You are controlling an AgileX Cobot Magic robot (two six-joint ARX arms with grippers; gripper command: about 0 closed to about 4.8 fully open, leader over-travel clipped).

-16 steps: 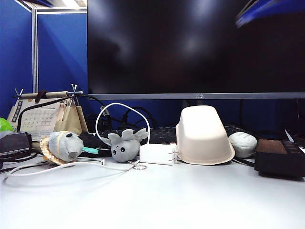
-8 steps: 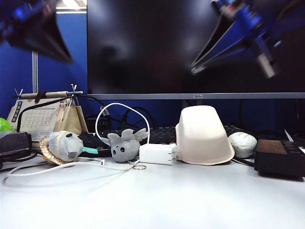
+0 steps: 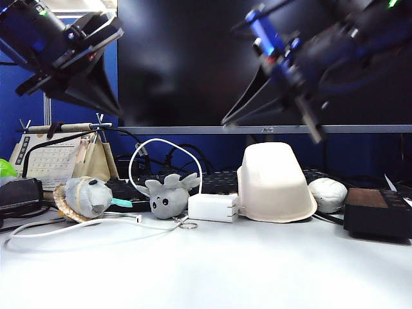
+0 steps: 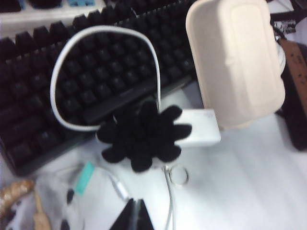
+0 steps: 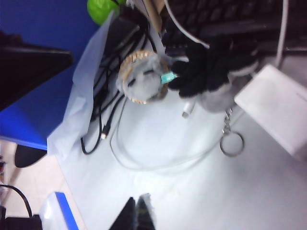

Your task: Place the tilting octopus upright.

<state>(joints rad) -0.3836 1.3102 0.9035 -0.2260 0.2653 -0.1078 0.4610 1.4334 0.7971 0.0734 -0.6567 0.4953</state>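
Approach step. The octopus lies overturned on the table beside the white charger, dark leg undersides up (seemingly resting on its head). Left gripper and right gripper hang above, jaws together, holding nothing. Next move calls for opening both grippers.

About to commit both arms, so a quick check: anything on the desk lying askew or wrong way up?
Yes. The octopus is tipped over beside the white charger, legs raised, dark undersides facing up in the left wrist view. The left gripper and right gripper hang shut above, touching nothing.
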